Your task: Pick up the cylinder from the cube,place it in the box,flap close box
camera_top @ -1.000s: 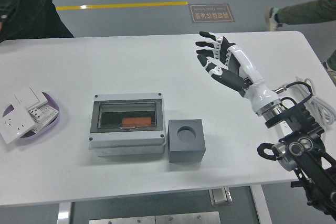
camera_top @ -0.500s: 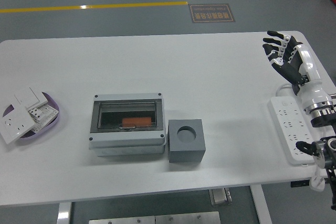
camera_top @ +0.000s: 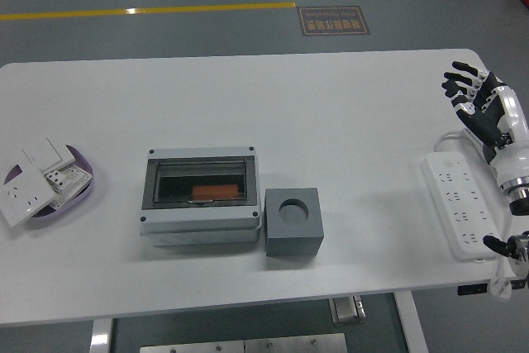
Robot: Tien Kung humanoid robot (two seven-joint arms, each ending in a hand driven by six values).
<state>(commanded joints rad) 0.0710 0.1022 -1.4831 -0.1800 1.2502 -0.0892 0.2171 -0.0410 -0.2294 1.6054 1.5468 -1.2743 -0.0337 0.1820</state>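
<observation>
A single high head view looks forward and down over the whole white table [camera_top: 248,97], near edge lowest.

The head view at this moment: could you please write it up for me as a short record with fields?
table: white
box: grey, lid shut, orange cylinder visible inside through the clear window
cube: dark grey, right of the box, round hole on top empty
right hand: fingers spread, holding nothing, above the table's right edge
left hand: not in view
power strip: white, at the right edge
bowl: purple, at the left edge, holds white switch plates
</observation>
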